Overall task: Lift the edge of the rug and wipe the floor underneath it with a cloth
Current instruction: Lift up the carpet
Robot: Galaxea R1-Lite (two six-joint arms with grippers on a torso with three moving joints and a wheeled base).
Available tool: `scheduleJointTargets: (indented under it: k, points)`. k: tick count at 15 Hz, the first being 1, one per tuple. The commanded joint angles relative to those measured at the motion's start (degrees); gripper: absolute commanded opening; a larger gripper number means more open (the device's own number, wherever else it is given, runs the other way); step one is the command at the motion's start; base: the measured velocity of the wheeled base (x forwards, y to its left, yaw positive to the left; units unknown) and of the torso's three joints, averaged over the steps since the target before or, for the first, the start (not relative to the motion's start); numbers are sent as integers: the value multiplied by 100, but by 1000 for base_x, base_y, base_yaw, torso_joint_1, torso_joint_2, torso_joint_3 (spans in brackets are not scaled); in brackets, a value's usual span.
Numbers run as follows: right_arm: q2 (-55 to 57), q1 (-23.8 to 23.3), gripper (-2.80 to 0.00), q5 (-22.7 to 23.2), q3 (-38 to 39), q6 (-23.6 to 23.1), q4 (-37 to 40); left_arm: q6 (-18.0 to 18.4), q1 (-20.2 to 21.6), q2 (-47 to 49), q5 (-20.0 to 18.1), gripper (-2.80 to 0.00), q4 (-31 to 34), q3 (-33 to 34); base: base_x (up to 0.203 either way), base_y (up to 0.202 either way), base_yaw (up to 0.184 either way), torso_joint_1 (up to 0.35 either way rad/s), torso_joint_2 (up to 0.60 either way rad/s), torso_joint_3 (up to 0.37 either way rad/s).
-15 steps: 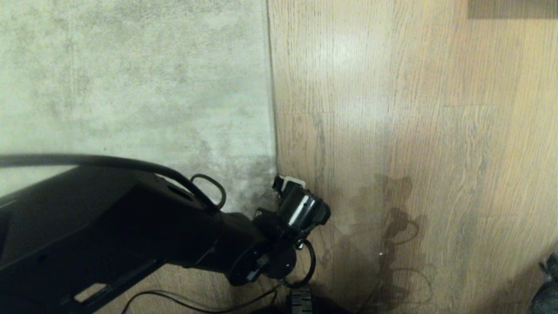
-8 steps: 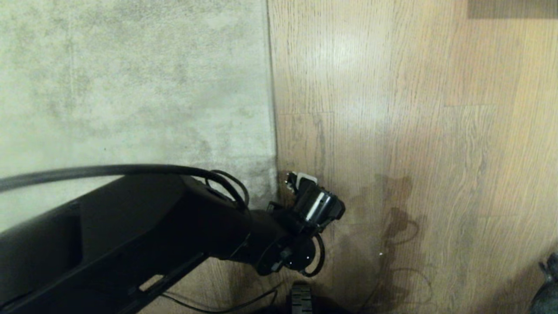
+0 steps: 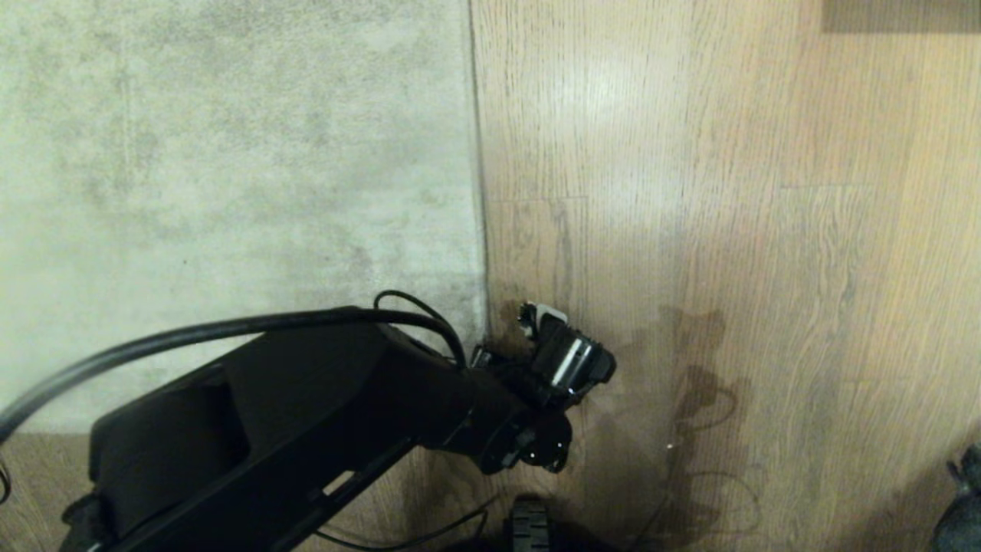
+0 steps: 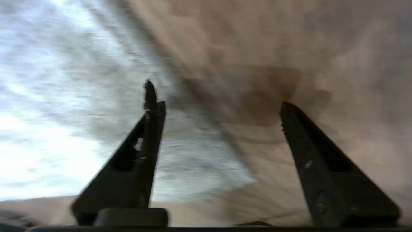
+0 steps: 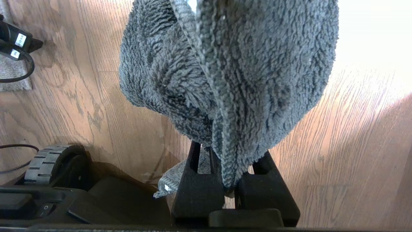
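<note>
The pale grey rug (image 3: 230, 153) lies flat on the left, and the rug edge (image 3: 479, 192) runs straight toward me to a corner. Wood-plank floor (image 3: 728, 230) fills the right. My left gripper (image 3: 530, 316) points down at the floor just right of that corner. In the left wrist view it is open (image 4: 219, 106), with the rug corner (image 4: 193, 167) and bare floor (image 4: 305, 48) between its fingers (image 4: 154, 129) and nothing held. My right gripper (image 5: 230, 161) is shut on the dark grey fluffy cloth (image 5: 231, 64), which drapes over its fingertips and hides them.
My left arm's black body and cable (image 3: 268, 414) cover the rug's near part. A base wheel (image 5: 48, 161) and a thin cable (image 5: 13, 148) sit low beside the left arm. A dark shape (image 3: 962, 498) shows at the lower right edge.
My left arm has lowered its gripper and opened it by the rug corner. The rug's near border now shows at the lower left.
</note>
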State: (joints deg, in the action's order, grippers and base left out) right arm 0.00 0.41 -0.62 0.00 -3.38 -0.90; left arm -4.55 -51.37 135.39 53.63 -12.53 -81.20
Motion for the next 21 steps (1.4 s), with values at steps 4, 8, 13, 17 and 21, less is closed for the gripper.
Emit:
scheduleJointTargets:
  k: [4,8,13,17,21]
  points:
    - [0,2,-280,1,0,-5,-2,350,22,0,675,0,-40,-1,0,0,0,0,0,0]
    - [0,2,-280,1,0,-5,2,359,129,24,675,0,-74,18,0,0,0,0,0,0]
    - [0,2,-280,1,0,-5,-6,394,304,75,684,0,-65,69,0,0,0,0,0,0]
    - [0,2,-280,1,0,-5,-2,474,465,-57,806,0,-56,212,0,0,0,0,0,0]
    - [0,2,-280,1,0,-5,-6,488,656,-304,816,0,-58,543,0,0,0,0,0,0]
